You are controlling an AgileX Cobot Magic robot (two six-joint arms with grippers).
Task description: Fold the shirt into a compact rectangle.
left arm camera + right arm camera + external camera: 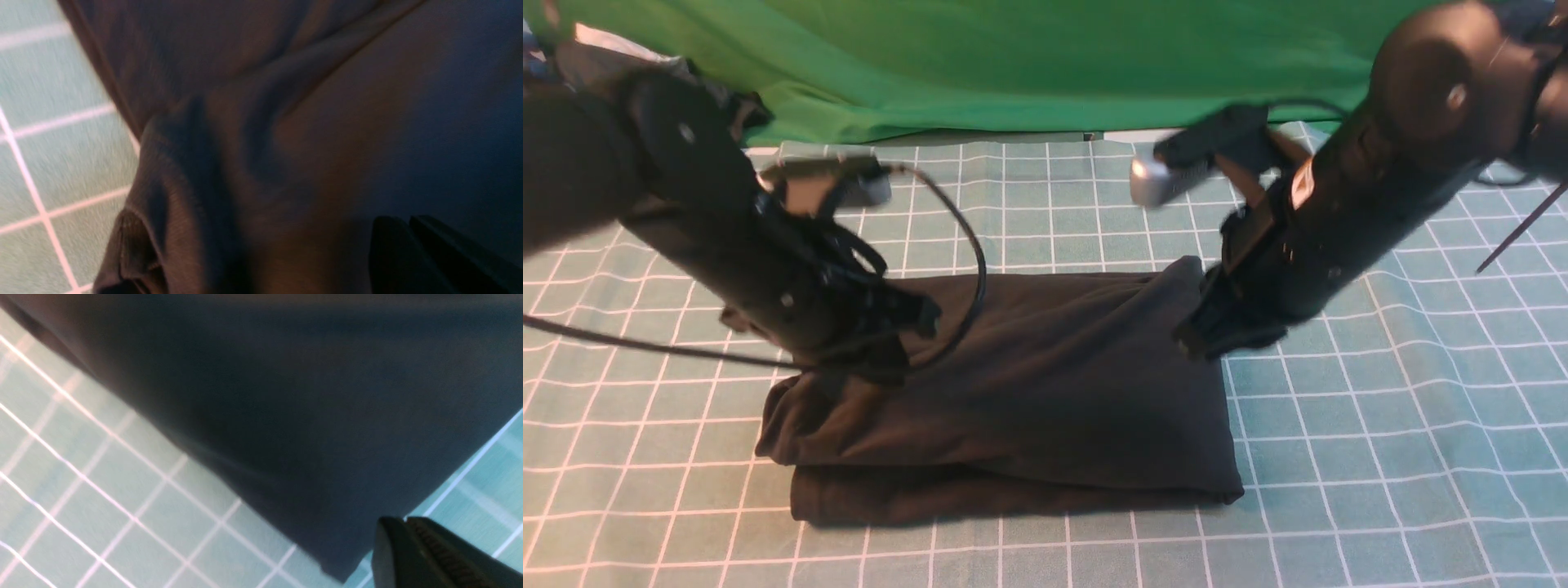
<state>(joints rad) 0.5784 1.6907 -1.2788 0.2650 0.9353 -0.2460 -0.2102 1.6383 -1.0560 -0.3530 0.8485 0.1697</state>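
The jaws of both arms are clenched, their dark fingers pressed flat together with no gap and nothing visibly between them. The left gripper (pixel 412 253) shows in its wrist view just above the black shirt (pixel 1029 392), its closed tips over a wrinkled stretch of the fabric near a ribbed cuff or hem (pixel 135 253); whether the tips touch the cloth cannot be told. The right gripper (pixel 408 551) hangs by a pointed corner of the shirt (pixel 335 571) in its wrist view, the ridged inner face of one finger (pixel 433 547) just visible, the tips beside that corner and over the checked cloth. In the front view the shirt lies folded into a rough, thick rectangle at the centre of the table (pixel 1380 457), which is covered with a teal mat ruled in white squares. A lower layer of the shirt juts out along the 6 o'clock edge, and the 9 o'clock end is bunched and uneven. The left arm (pixel 727 237) reaches in from 10 o'clock and ends over the shirt's far left corner, a black cable (pixel 976 269) looping from it. The right arm (pixel 1339 204) comes in from 2 o'clock and ends at the shirt's far right corner. A bright green cloth (pixel 1013 57) lies along the 12 o'clock side of the table.
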